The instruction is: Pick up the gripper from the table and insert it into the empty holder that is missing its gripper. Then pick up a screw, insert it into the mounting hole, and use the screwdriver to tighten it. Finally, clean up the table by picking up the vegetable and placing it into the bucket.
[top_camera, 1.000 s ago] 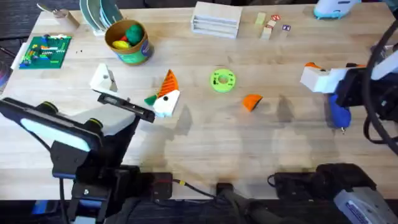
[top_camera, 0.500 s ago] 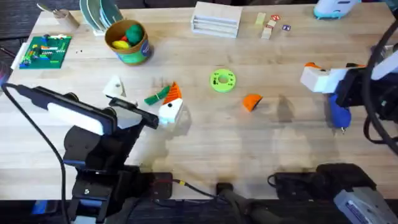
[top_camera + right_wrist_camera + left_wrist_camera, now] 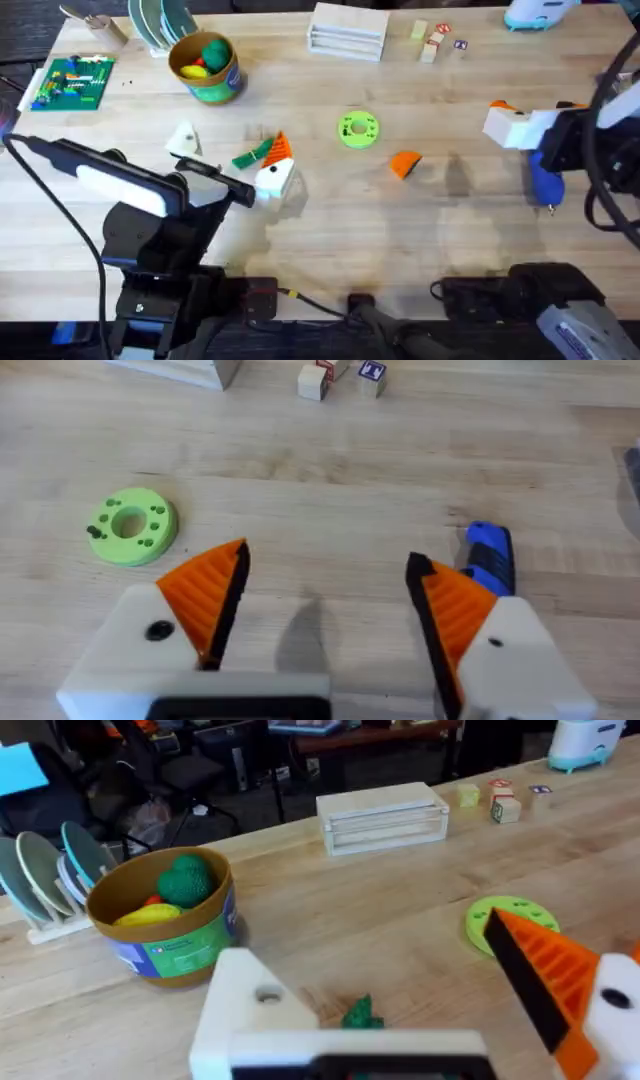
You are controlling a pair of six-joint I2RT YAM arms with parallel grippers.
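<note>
The loose orange gripper [image 3: 405, 163] lies mid-table, right of the lime green disc [image 3: 358, 130]. My left gripper [image 3: 232, 158] stands open low over the table. One side of it is the bare white holder [image 3: 185, 138] [image 3: 250, 1005]; the other carries an orange ribbed finger [image 3: 545, 970]. The dark green vegetable [image 3: 252, 155] [image 3: 358, 1013] lies on the table between them. The bucket [image 3: 207, 65] [image 3: 165, 925], with toy food inside, stands at the back left. My right gripper [image 3: 505, 118] [image 3: 325, 560] hangs open at the right. The blue screwdriver [image 3: 545, 180] [image 3: 490, 558] lies just beyond it.
A wooden box [image 3: 348, 30] and small blocks [image 3: 432, 42] sit along the far edge. A plate rack [image 3: 160, 25] and a green circuit board [image 3: 70, 82] are at the back left. A pale blue gadget [image 3: 540, 12] sits in the far right corner.
My left arm shifted right and turned its gripper around the vegetable a second ago, then held still. The right arm has not moved.
</note>
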